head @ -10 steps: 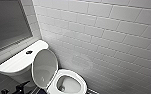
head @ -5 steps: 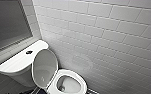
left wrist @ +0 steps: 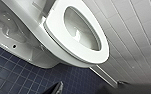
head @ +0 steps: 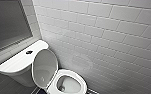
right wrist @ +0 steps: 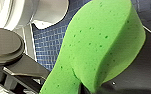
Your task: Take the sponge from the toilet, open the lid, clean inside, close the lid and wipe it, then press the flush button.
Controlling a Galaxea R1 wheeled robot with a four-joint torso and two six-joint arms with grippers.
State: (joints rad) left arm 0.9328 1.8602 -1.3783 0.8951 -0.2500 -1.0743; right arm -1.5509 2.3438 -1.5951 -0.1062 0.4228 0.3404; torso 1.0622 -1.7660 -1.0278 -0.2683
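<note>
The white toilet (head: 66, 76) stands against the tiled wall with its lid (head: 44, 66) raised and leaning back on the tank (head: 14, 65). The dark round flush button (head: 29, 52) sits in the middle of the tank top. The seat is down and the bowl (head: 67, 85) is uncovered. In the left wrist view the seat (left wrist: 56, 26) and bowl (left wrist: 83, 30) show from the side, and my left gripper (left wrist: 93, 92) hangs open and empty above the floor. In the right wrist view the bright green sponge (right wrist: 98, 42) bends in my right gripper (right wrist: 91, 87), which is shut on its end.
White brick-pattern wall tiles (head: 103, 37) run close behind and to the right of the toilet. A dark window panel (head: 6, 22) with a tiled sill sits above the tank. The floor is small dark blue tiles (left wrist: 13, 75), with a white skirting strip (left wrist: 103, 76) along the wall.
</note>
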